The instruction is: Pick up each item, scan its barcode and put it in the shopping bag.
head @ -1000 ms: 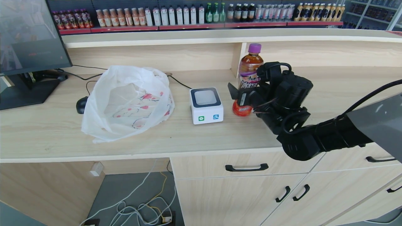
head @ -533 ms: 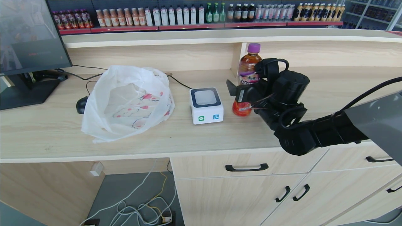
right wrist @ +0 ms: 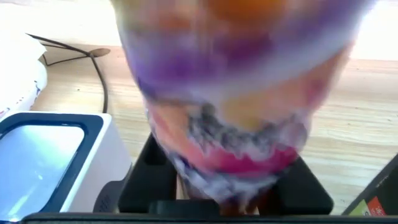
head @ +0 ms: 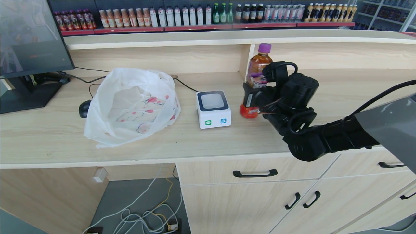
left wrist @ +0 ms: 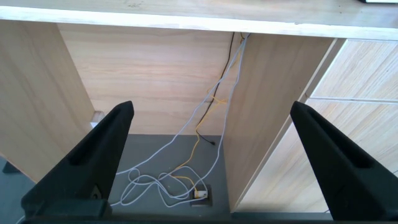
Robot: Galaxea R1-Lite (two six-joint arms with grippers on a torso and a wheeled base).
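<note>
One tea bottle, upright just right of the barcode scanner, is clamped in my right claw: pick-up step. Next, I judge: lift it and present its barcode over the scanner.

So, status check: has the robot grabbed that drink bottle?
Right gripper shut on the bottle, low on its body. Left gripper open, low in front of the counter. Scanner right beside the bottle, shopping bag beyond it.

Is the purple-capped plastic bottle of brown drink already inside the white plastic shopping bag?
No, the bottle sits in the right gripper beside the white scanner box, apart from the shopping bag.
</note>
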